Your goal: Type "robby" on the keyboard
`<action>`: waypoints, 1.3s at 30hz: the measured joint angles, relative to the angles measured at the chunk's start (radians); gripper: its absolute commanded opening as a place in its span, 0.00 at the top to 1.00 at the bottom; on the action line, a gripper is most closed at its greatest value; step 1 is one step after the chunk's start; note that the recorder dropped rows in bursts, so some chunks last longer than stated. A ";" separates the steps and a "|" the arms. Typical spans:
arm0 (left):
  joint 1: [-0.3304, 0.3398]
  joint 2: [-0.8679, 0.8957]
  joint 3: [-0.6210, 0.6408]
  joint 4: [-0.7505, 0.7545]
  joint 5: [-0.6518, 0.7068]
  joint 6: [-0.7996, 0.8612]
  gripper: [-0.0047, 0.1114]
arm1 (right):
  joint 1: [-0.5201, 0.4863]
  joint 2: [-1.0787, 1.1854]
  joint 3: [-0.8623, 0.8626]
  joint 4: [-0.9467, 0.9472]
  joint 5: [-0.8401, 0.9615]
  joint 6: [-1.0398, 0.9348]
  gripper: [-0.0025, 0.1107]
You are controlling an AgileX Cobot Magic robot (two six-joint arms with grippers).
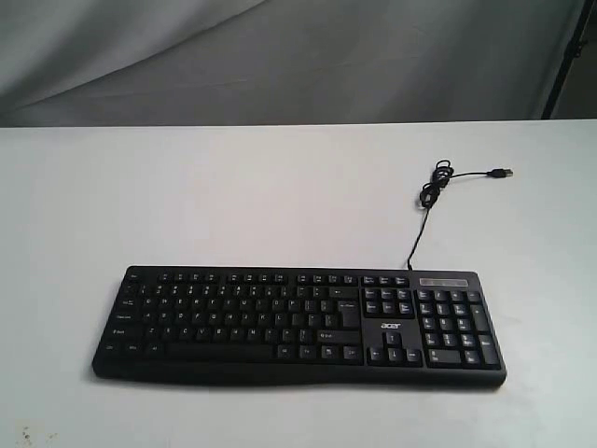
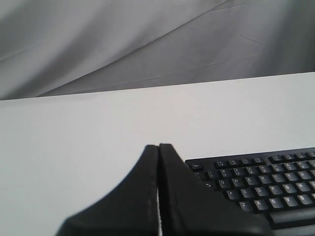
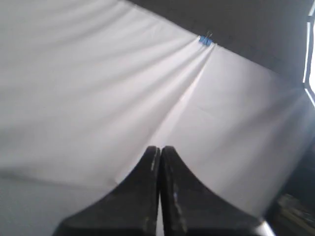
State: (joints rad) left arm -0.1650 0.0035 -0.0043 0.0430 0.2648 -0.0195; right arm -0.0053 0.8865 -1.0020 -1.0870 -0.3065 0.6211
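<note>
On the white table [image 1: 187, 187], the keyboard [image 1: 298, 325] is lying flat, its cable [image 1: 434, 184] trailing behind.
The left gripper [image 2: 158, 146] and right gripper [image 3: 160, 147] are hanging clenched on nothing, the left near the keyboard's corner.

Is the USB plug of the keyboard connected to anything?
No, the USB plug lies free on the white table, beyond the keyboard.
</note>
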 measured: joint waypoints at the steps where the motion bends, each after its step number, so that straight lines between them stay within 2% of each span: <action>1: 0.000 0.000 0.000 0.000 0.000 0.000 0.96 | 0.000 0.028 -0.029 -0.095 0.060 0.013 0.98; 2: 0.000 0.000 0.000 0.000 0.000 0.000 0.96 | 0.000 0.096 -0.094 -0.219 0.267 0.062 0.98; 3: 0.000 0.000 0.000 0.000 0.000 0.000 0.96 | 0.000 0.126 -0.122 -0.224 0.370 0.076 0.98; 4: 0.000 0.000 0.000 0.000 0.000 0.000 0.96 | 0.000 0.204 -0.201 -0.157 0.618 0.059 0.98; 5: 0.000 0.000 0.000 0.000 0.000 0.000 0.96 | -0.003 0.242 -0.242 -0.087 0.697 0.019 0.98; 6: 0.000 0.000 0.000 0.000 0.000 0.000 0.96 | -0.007 0.316 -0.323 0.172 0.811 -0.221 0.98; 7: 0.000 0.000 0.000 0.000 0.000 0.000 0.96 | -0.007 0.345 -0.356 0.329 0.841 -0.350 0.98; 8: 0.000 0.000 0.000 0.000 0.000 0.000 0.96 | -0.007 0.420 -0.433 0.790 0.920 -0.725 0.98; 9: 0.000 0.000 0.000 0.000 0.000 0.000 0.96 | -0.007 0.488 -0.490 1.182 1.007 -0.999 0.98; 11: 0.000 0.000 0.000 0.000 0.000 0.000 0.96 | 0.013 0.593 -0.543 1.586 1.157 -1.350 0.98; 12: 0.000 0.000 0.000 0.000 0.000 0.000 0.96 | 0.030 0.633 -0.551 1.661 1.201 -1.421 0.98; 13: 0.000 0.000 0.000 0.000 0.000 0.000 0.96 | 0.073 0.683 -0.555 1.691 1.242 -1.496 0.98; 16: 0.000 0.000 0.000 0.000 0.000 0.000 0.96 | 0.190 0.802 -0.553 1.637 1.259 -1.545 0.98; 23: 0.000 0.000 0.000 0.000 0.000 0.000 0.96 | 0.432 0.953 -0.535 1.609 1.108 -1.614 0.98; 32: 0.000 0.000 0.000 0.000 0.000 0.000 0.96 | 0.623 1.083 -0.535 1.612 1.035 -1.722 0.98; 39: 0.000 0.000 0.000 0.000 0.000 0.000 0.96 | 0.692 1.219 -0.608 1.614 1.038 -1.739 0.98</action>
State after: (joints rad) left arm -0.1650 0.0035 -0.0043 0.0430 0.2648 -0.0195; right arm 0.6864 2.1054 -1.6096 0.5265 0.7310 -1.1184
